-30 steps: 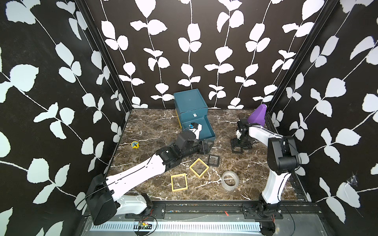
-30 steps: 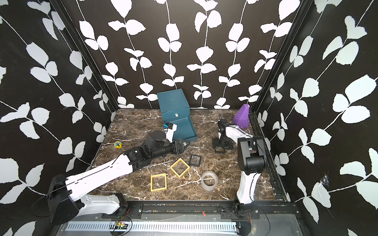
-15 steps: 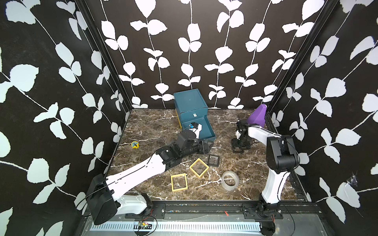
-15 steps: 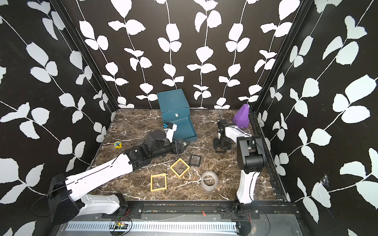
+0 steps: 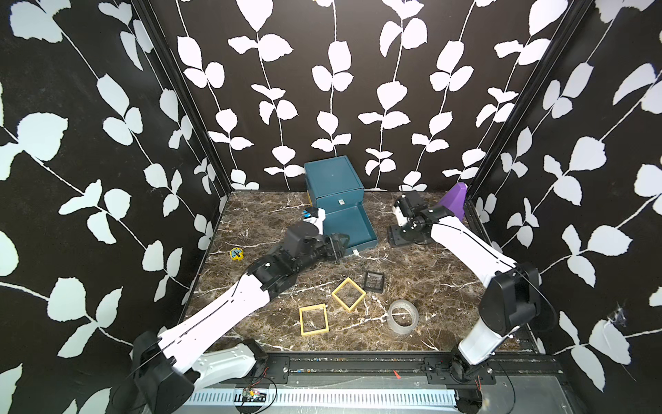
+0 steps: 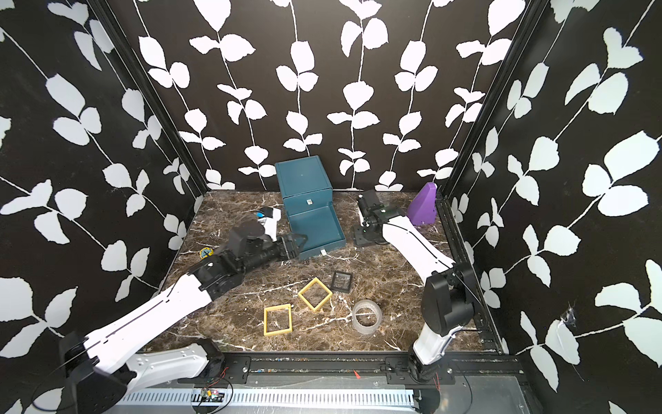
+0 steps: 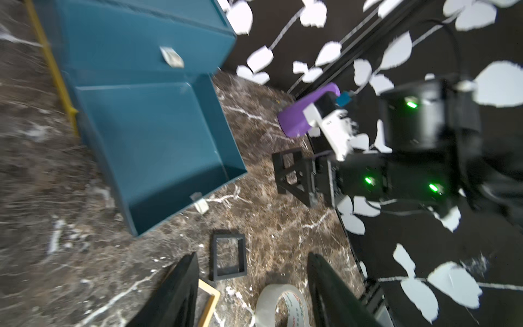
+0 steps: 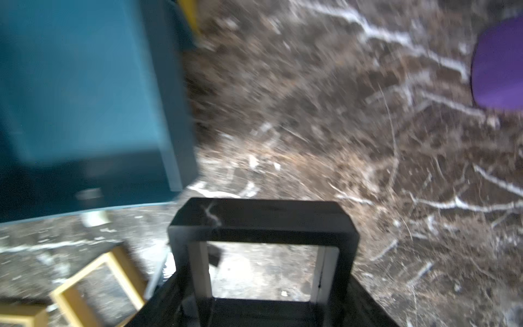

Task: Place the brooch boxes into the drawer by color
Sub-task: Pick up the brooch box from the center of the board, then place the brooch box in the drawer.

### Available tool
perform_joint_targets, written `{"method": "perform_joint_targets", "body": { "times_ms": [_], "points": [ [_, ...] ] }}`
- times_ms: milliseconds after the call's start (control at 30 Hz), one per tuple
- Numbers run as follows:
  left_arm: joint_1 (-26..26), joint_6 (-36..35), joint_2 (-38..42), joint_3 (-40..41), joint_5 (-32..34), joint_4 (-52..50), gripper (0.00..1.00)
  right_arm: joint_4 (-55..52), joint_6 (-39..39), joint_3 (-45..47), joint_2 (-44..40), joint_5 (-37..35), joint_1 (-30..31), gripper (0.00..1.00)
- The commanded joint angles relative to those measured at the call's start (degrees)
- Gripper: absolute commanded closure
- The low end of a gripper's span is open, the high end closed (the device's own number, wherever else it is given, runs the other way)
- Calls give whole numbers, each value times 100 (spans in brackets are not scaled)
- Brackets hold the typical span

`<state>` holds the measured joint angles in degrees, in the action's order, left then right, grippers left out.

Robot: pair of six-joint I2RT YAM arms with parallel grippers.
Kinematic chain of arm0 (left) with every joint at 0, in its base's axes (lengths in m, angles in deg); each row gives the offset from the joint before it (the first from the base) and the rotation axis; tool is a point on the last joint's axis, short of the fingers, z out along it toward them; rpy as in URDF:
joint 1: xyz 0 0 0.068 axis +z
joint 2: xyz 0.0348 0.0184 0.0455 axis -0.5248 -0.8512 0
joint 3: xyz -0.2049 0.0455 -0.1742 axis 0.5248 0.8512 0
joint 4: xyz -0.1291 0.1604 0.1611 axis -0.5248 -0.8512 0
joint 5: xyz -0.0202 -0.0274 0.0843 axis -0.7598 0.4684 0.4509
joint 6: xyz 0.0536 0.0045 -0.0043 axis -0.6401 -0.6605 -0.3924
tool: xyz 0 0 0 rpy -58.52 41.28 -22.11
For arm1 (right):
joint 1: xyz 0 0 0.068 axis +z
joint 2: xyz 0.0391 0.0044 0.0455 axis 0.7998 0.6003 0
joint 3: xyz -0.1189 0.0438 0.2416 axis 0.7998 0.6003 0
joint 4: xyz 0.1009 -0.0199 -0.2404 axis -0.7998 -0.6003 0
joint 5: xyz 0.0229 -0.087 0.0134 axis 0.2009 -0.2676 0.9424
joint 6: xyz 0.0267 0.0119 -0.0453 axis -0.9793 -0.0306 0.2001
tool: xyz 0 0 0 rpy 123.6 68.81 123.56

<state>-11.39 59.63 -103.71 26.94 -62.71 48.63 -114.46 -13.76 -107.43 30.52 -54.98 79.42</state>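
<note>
Pinching a small black square brooch frame (image 8: 263, 218) by its side edges, my right hand (image 8: 262, 271) sits just beside the teal two-drawer chest (image 5: 333, 179). Its pulled-out bottom drawer (image 5: 349, 225) lies between my right hand and my left hand (image 5: 340, 245), which is spread and empty at the drawer's front corner.

- Both top views: high at the cell front, angled down and back, over the whole marble table (image 5: 412, 258) (image 6: 387, 265); nearly identical.
- Left wrist: low and close, facing the drawer (image 7: 158, 136).
- Right wrist: closer still; shares that drawer (image 8: 85, 85).

A robot lab booth: leaf-patterned walls (image 5: 322, 89) box in a marble tabletop (image 5: 430, 272) and 2 rail-mounted arms (image 5: 229, 308)
</note>
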Motion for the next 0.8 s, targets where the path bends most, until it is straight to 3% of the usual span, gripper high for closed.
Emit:
{"method": "perform_joint_targets", "body": {
  "times_ms": [0, 333, 767],
  "points": [
    [181, 52, 242, 201, 220, -408, 41, -251, -296, -443, 60, -89, 266, 46],
    [429, 164, 428, 254, 270, -569, 41, -246, -546, -1576, 1071, 17, 924, 46],
    [428, 175, 489, 242, 158, -582, 41, -831, -556, -3060, 2471, -376, 1078, 45]
  ]
}}
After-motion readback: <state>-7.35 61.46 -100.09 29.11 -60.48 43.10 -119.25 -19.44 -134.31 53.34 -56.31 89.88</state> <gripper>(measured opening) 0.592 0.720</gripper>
